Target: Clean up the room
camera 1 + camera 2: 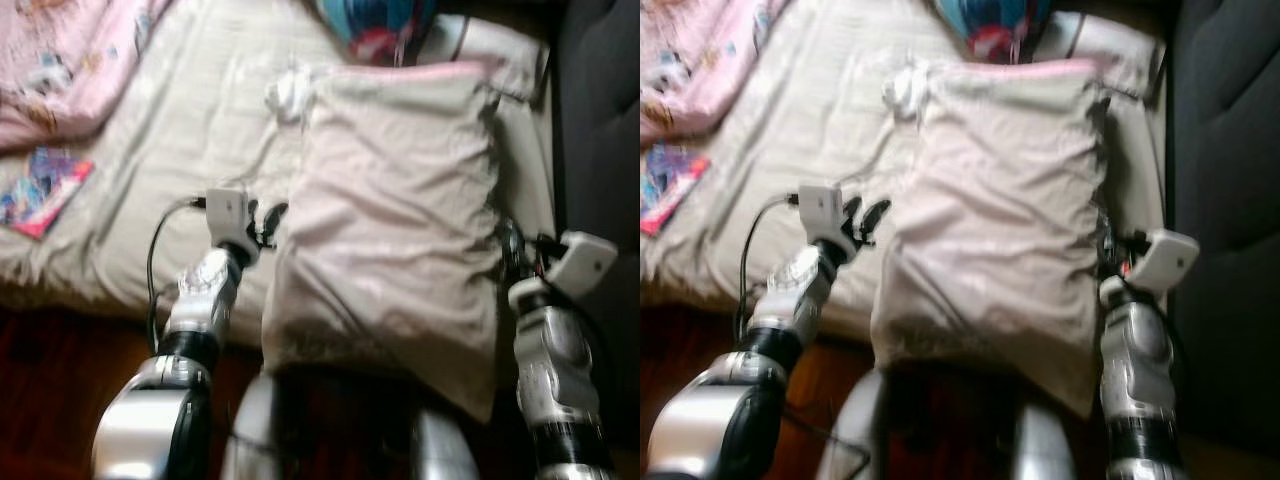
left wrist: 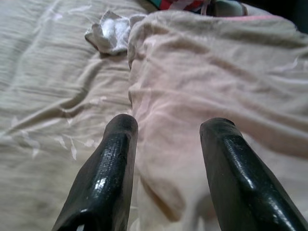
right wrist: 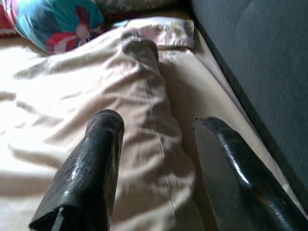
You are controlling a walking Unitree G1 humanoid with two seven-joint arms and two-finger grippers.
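A large pale pillow lies on the bed, its near end overhanging the mattress edge toward the robot and its far end reaching to about 12 o'clock, where it meets a bright blue-and-red cushion. The left gripper sits at the pillow's 9 o'clock side, fingers spread apart with nothing between them, not yet closed. The right gripper flanks the pillow at its 3 o'clock side, jaws likewise parted and empty, beside the dark upholstered panel. Just off the pillow's 11 o'clock corner rests a small crumpled white cloth. Farther out at 10 o'clock a pink patterned blanket is bunched up, and at 9 o'clock a colourful book lies on the sheet. The tidy-up looks barely begun: pillow askew, cloth, book and blanket all left to sort.
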